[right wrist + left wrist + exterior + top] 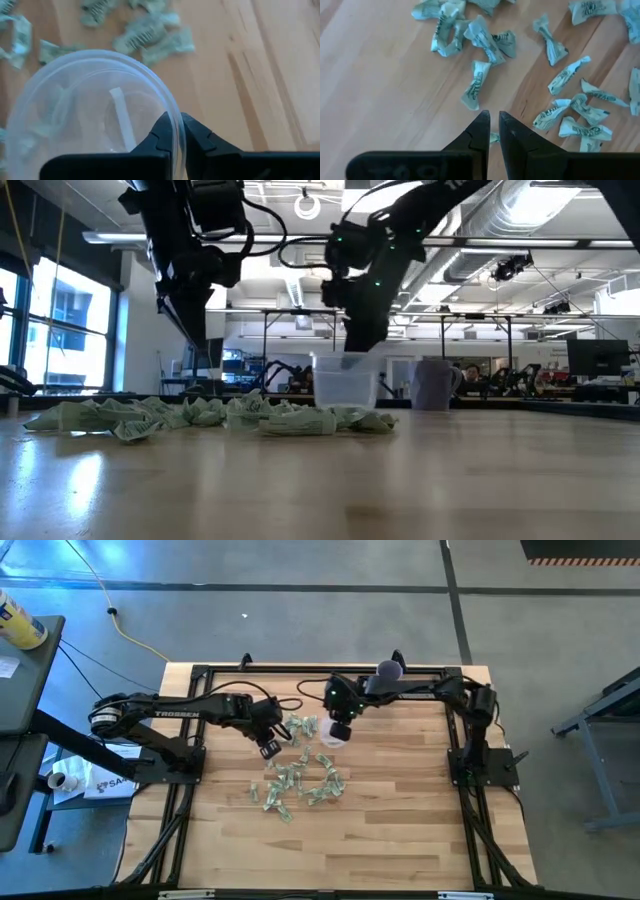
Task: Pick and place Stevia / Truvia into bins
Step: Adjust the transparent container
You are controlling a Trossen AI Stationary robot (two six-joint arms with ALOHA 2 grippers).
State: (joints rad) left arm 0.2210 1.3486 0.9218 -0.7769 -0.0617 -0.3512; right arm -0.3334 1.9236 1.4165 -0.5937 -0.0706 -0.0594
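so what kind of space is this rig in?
Probably an open robotics lab or workshop: exposed ceiling ducts, concrete floor, more workbenches behind the wooden table.

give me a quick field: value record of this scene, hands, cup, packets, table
left hand: above the packets on the pile's left side, fingers nearly closed on a packet scrap
right hand: pinching the rim of the clear cup
clear cup: upright on the table, at the far edge of the pile
packets: many crumpled green and white ones scattered mid-table
in cup: looks like at least one packet, hard to be sure
purple cup: at the table's far edge, beside the right arm
table: wood, near half bare
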